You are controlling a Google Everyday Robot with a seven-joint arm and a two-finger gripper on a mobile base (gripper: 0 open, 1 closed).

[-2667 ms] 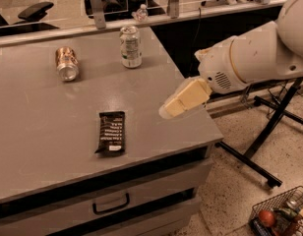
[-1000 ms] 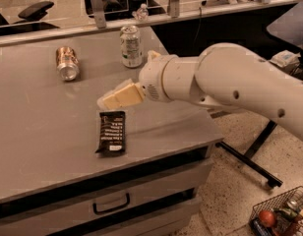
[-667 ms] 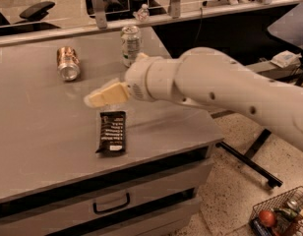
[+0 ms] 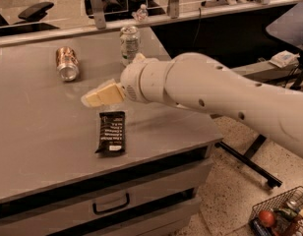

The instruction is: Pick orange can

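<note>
The orange can [image 4: 67, 63] lies on its side at the back left of the grey table [image 4: 38, 132], its silver top facing the front. My gripper [image 4: 95, 98] hangs over the table's middle, pointing left, to the right of the can and a little nearer the front, apart from it. The white arm reaches in from the right.
A white-and-green can [image 4: 129, 43] stands upright at the back, behind my wrist. A black snack bar [image 4: 111, 132] lies just below the gripper. The table has drawers on its front. A wire basket [image 4: 278, 217] with items sits on the floor at the lower right.
The arm has swung from the table's right edge leftward across the top, bringing the gripper closer to the orange can. The cans and the snack bar have not moved.
</note>
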